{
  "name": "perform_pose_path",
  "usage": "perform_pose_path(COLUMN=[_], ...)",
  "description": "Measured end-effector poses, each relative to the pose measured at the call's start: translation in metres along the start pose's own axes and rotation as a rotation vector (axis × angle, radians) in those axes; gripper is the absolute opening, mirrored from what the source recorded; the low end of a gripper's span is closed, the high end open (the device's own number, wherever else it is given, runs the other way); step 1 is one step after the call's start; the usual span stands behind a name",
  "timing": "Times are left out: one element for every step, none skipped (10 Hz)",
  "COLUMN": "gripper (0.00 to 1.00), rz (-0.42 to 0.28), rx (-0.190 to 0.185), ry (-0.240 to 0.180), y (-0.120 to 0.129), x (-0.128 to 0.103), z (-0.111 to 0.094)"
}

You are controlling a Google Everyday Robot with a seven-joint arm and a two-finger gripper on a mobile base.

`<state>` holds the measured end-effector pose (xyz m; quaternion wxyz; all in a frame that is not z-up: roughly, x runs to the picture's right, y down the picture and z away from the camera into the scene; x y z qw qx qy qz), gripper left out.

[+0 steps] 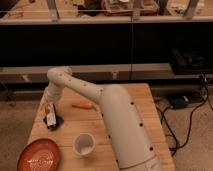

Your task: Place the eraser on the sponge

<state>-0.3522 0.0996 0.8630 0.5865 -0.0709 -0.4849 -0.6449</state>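
Note:
My gripper (pixel 50 118) hangs at the end of the white arm over the left side of the wooden table (pixel 125 100). It is low, right above a dark blue sponge (pixel 58 121) that shows just beside and under it. A small dark and white piece at the gripper's tip may be the eraser (pixel 49 121), but I cannot tell whether it is held or resting on the sponge.
An orange carrot-like object (pixel 82 105) lies to the right of the gripper. A white cup (pixel 84 144) stands nearer the front, and an orange plate (pixel 40 156) sits at the front left corner. Cables and a power block (pixel 177 101) lie on the floor to the right.

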Motion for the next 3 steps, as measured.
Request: perform_pose_path(gripper=[0.8,0.8,0.8], rz=[-0.001,-0.004,-0.004], rx=[-0.002,-0.006,-0.012], ry=[-0.002,-0.002,0.0], y=[-0.0006,-0.0015,-0.002], x=[0.0,-0.0002,-0.0003], z=[0.0004,-0.0002,-0.0013])
